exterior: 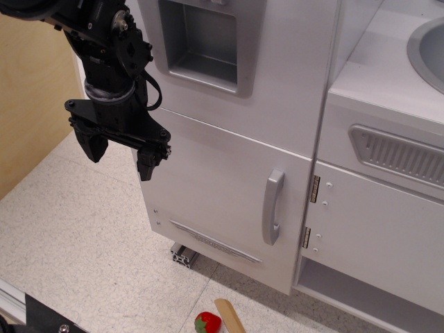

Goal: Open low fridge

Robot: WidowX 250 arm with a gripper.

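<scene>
The low fridge door (215, 187) is a flat white-grey panel in the middle of the view, and it is shut. Its curved silver handle (272, 207) stands vertical near the door's right edge. A thin slanted silver trim strip (215, 242) runs along the door's lower part. My gripper (119, 157) hangs at the upper left, in front of the door's left edge and well to the left of the handle. Its two black fingers point down, apart, with nothing between them.
The upper fridge door with a recessed dispenser (201, 41) is above. A white cabinet door (374, 236) with small hinges and a grey vent (399, 154) is at right. A toy strawberry (207, 322) and a wooden stick (229, 316) lie on the speckled floor.
</scene>
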